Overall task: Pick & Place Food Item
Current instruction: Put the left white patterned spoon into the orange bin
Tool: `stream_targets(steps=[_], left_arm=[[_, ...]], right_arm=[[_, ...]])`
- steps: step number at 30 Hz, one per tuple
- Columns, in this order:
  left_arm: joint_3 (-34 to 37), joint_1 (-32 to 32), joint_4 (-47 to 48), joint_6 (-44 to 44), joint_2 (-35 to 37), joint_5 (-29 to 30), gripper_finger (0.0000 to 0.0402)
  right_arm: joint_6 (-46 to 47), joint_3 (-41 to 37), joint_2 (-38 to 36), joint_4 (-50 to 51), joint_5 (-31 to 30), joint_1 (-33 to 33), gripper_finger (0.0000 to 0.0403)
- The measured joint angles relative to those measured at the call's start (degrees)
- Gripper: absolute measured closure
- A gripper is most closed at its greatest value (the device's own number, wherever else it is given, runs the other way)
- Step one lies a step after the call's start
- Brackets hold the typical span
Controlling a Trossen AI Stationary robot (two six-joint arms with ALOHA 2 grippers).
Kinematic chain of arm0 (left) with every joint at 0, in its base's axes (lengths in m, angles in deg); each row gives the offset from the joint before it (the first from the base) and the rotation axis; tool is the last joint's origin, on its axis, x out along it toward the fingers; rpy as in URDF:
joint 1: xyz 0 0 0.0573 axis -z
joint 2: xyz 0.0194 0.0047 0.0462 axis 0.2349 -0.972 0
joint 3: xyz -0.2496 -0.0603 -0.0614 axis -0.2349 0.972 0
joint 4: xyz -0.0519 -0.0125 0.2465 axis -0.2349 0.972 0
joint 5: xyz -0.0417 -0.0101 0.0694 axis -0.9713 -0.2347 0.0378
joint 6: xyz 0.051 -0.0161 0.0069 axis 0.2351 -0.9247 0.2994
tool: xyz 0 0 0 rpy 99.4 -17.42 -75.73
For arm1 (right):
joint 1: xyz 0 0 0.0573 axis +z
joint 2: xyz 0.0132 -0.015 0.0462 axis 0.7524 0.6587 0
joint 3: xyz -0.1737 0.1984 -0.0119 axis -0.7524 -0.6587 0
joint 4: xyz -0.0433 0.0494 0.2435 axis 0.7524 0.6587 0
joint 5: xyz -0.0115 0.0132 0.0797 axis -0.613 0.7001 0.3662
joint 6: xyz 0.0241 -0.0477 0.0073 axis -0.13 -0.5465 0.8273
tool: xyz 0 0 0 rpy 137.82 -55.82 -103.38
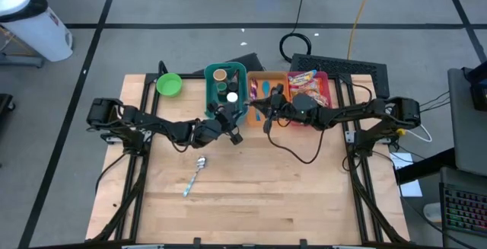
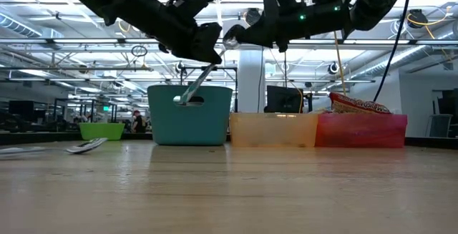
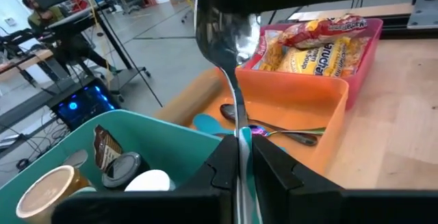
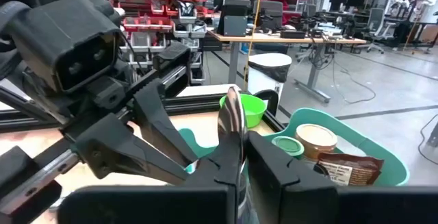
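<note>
The left gripper (image 1: 232, 119) is pinching the handle of a metal spoon (image 3: 229, 39) between its fully closed fingers (image 3: 222, 172), holding it in the air just in front of the teal bin (image 1: 226, 89). The right gripper (image 1: 262, 113) is meeting it from the other side, its fingers (image 4: 274, 169) also clamping tight on the same spoon, so both arms are gripping the one utensil between them. In the low view the spoon's shaft is slanting down from the two grippers toward the face of the teal bin.

Directly beyond the grippers the teal bin is holding a paper cup (image 4: 315, 140), a small green-lidded tub (image 4: 287, 146) and a brown snack packet (image 4: 349, 169). Just beside it, under the right gripper, the orange bin (image 3: 308, 90) is holding more cutlery, including a spoon with an iridescent handle (image 3: 274, 129). Next along, the red bin (image 1: 323, 81) is carrying yellow food packets (image 3: 308, 49).

Off to the left gripper's outer side, a green bowl (image 1: 169, 84) is sitting near the table's far edge. Nearer the front of the wooden table (image 1: 289, 203), well apart from both grippers, a second spoon (image 1: 195, 175) is lying flat.
</note>
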Motion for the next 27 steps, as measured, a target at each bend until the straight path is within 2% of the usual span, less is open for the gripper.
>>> stream_targets(steps=[3,5,11,16,19,21,27], left_arm=[[0.06,0.65,-0.17,-0.02,0.00,-1.74,0.0365],[0.07,1.60,-0.71,1.25,0.00,-3.98,0.0339],[0.07,3.20,-0.28,-0.53,1.28,-5.83,0.0203],[0.04,4.99,2.68,0.23,6.73,-12.62,0.0110],[0.04,6.03,4.44,1.30,10.56,-13.92,0.0076],[0.00,6.43,4.17,1.65,12.26,-13.92,0.0061],[0.00,6.51,6.19,1.70,13.36,-13.91,0.0040]], right_arm=[[-0.20,0.00,0.01,0.07,0.15,0.00,0.0396],[-1.01,0.00,0.01,0.19,0.81,0.04,0.0401],[-3.03,0.04,-0.85,0.62,3.76,-0.90,0.0402],[-3.00,0.09,-4.63,2.58,8.09,-5.37,0.0402],[-2.67,0.09,-7.42,5.15,12.76,-10.04,0.0402],[-1.98,0.19,-9.40,7.93,18.22,-13.95,0.0402],[1.98,0.44,-13.15,20.85,33.69,-26.87,0.0403]])
